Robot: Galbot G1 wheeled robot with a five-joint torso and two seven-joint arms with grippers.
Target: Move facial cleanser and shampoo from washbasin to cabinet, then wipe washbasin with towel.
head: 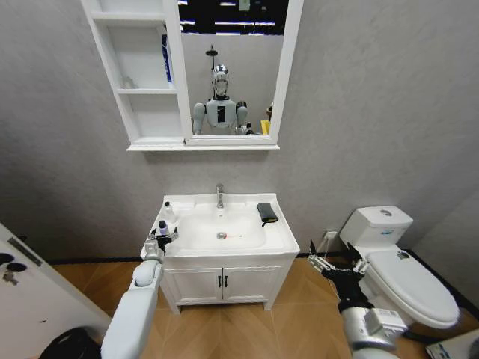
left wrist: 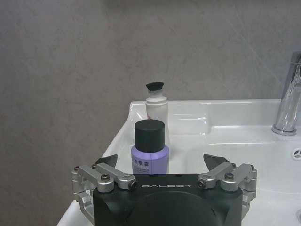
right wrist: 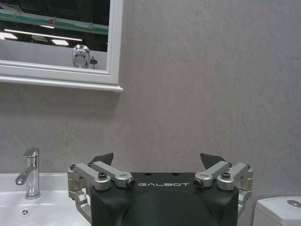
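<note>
Here the left end effector, spread, flanks a purple bottle; the right end effector, also spread, hangs beside the washbasin.

Left gripper body is blocking the base of the purple bottle in the left wrist view; its label text is too small to read. That bottle is covering the lower part of the white bottle behind it. Tap is getting cut off by the frame edge. Cabinet top is running out of the head view; the blue item on its shelf is too small to identify. Right gripper body is hiding part of the washbasin in the right wrist view. Toilet is being clipped at the corner.
</note>
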